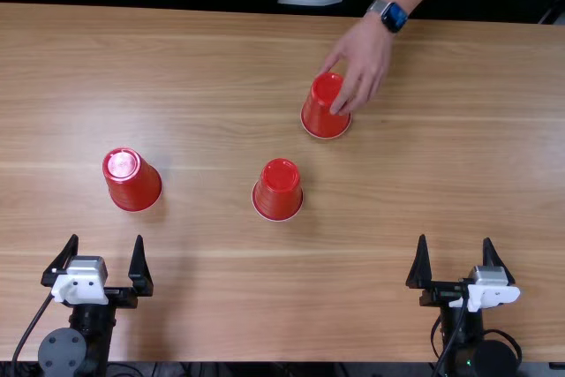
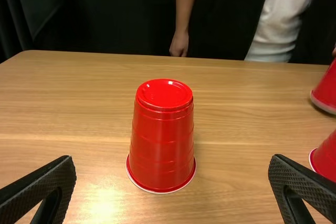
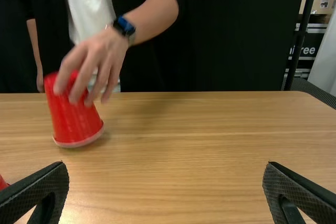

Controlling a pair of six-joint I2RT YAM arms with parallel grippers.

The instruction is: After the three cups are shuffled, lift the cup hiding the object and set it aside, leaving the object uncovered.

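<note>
Presently, three red plastic cups are listed, all mouth-down on the table (image 1: 459, 174), together with two grippers and one person's hand (image 1: 362, 64). The left cup (image 1: 132, 180) is placed just ahead of the left gripper (image 1: 106, 243), squarely between its fingers' line. The middle cup (image 1: 278, 190) is found ahead of both grippers and between them, nearer the left one. The far cup (image 1: 325, 108) is set well ahead of the right gripper (image 1: 455, 243) and off toward the left arm's side; it is upright and covered at its top by the hand. Both grippers are spread wide and nothing is held in either. The hidden object is not seen, so the cup covering it cannot be told. Each cup is judged light, thin-walled and springy, with a smooth, somewhat slippery taper that is easily dented by a hard squeeze. Hold is best taken across the ribbed side wall, about mid-height or nearer the closed top, with gentle pressure, and the lift is best made straight up.
</note>
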